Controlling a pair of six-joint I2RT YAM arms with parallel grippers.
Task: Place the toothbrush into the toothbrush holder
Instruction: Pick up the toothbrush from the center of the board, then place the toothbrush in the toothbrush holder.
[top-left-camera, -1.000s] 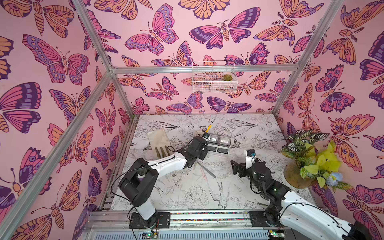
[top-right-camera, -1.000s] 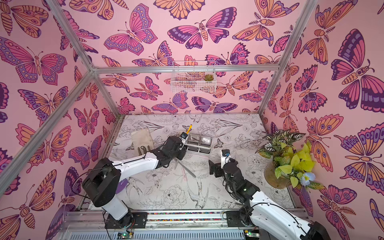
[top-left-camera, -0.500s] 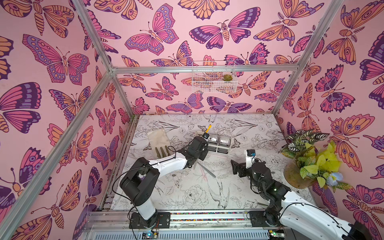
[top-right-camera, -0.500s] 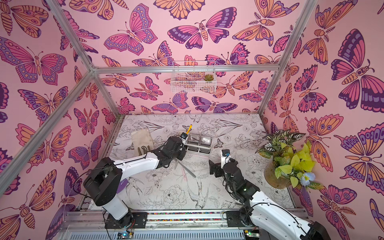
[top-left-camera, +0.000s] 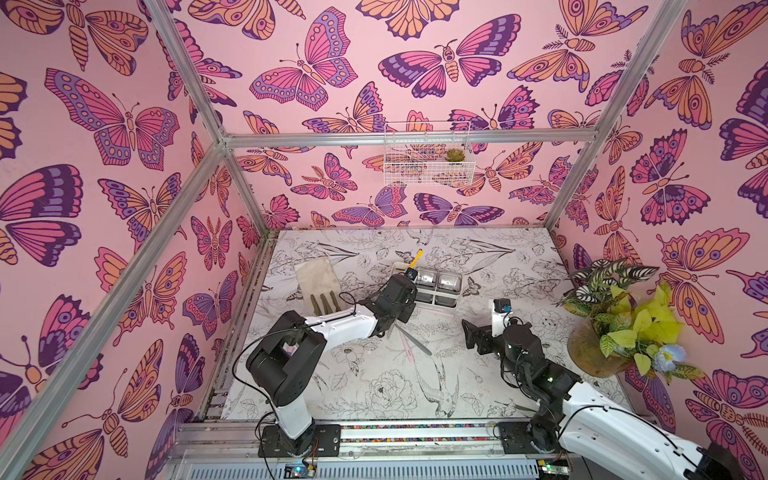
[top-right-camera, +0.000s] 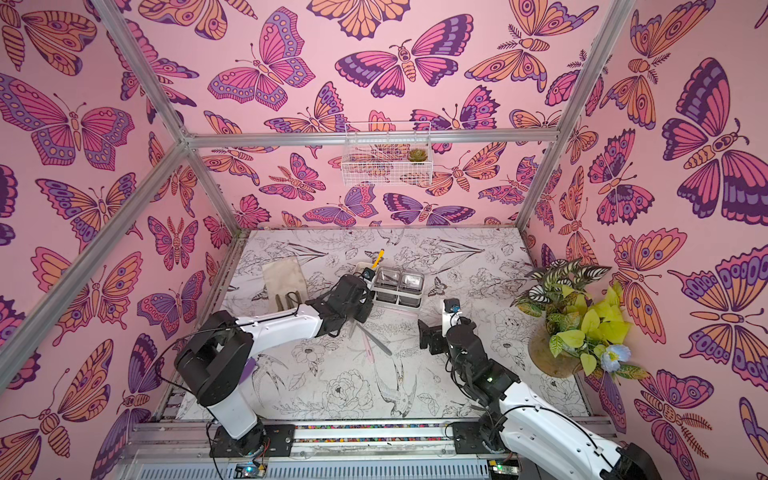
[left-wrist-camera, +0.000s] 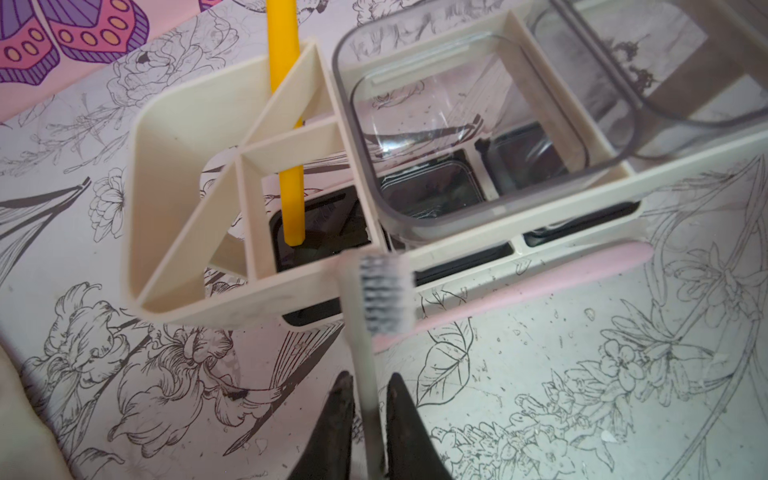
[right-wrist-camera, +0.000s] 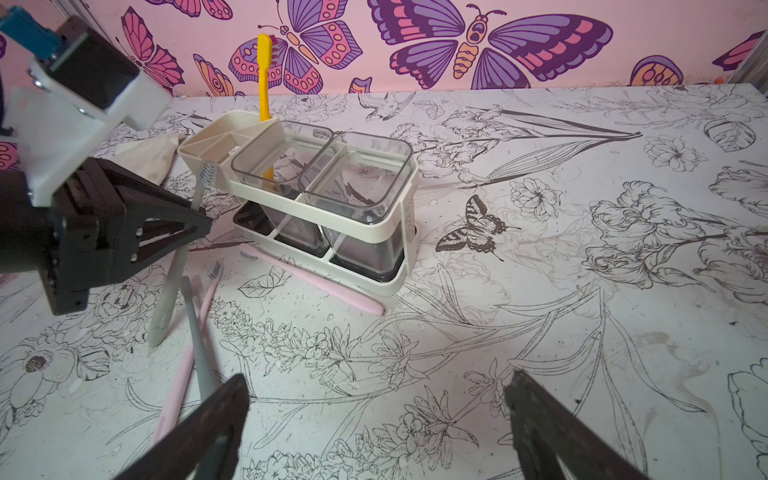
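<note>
The toothbrush holder (top-left-camera: 440, 300) (right-wrist-camera: 374, 226) is a white caddy with two clear-grey cups and a divided slot section (left-wrist-camera: 187, 124) at one end. A yellow toothbrush (left-wrist-camera: 286, 124) (right-wrist-camera: 264, 79) stands upright in a slot. My left gripper (left-wrist-camera: 370, 386) (right-wrist-camera: 195, 226) is shut on the handle of a pale grey toothbrush (left-wrist-camera: 382, 295) (right-wrist-camera: 164, 299). That brush is tilted, with its bristle head up beside the slot section's front wall and its tail near the table. My right gripper (right-wrist-camera: 378, 376) (top-left-camera: 473, 336) hovers open and empty over the table, to the right of the holder.
A pink toothbrush (right-wrist-camera: 316, 278) (left-wrist-camera: 519, 291) lies along the holder's front. A grey one (right-wrist-camera: 199, 345) and a second pink one (right-wrist-camera: 183, 365) lie crossed on the table nearer me. A beige cloth (top-left-camera: 318, 276) lies at left, a potted plant (top-left-camera: 615, 316) stands at right, and a wire basket (top-left-camera: 428, 156) hangs on the back wall.
The left jaws have narrowed onto the pale toothbrush's handle. My left arm has shifted a little, its elbow moving to the right; the right arm has not visibly shifted, and the right jaws stay wide.
</note>
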